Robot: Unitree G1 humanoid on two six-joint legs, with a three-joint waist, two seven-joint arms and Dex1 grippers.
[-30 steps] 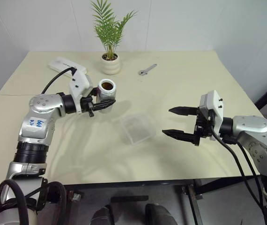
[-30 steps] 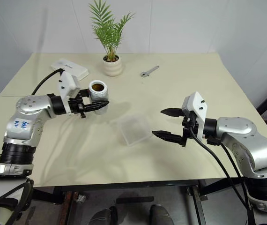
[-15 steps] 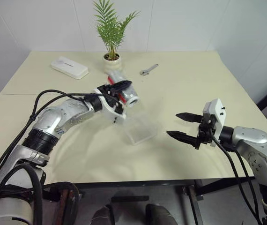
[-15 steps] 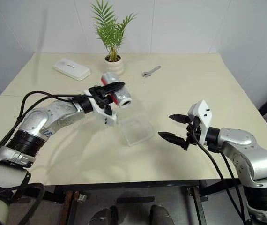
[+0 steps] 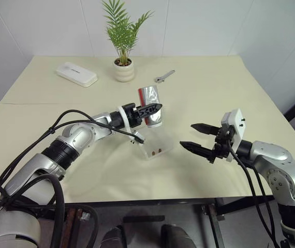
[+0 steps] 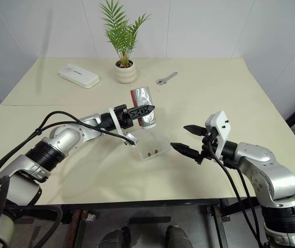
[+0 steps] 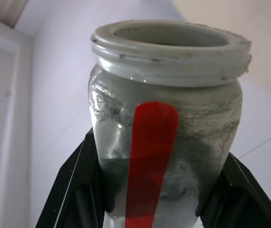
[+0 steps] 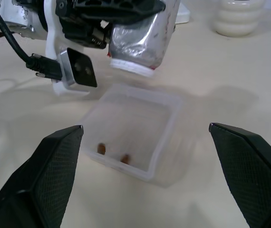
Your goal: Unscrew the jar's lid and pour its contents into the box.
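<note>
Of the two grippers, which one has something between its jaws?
The left gripper: its jaws clamp the upturned jar above the box. The right gripper stands open and empty.

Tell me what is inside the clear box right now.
Two small brown pellets lie on the floor of the box, near one wall. The upturned jar, held mouth-down above by the left gripper, hides none of the floor in the right wrist view.

walls: plain white | furniture: cream table (image 5: 240, 82), black frame | floor: grey | light: even
</note>
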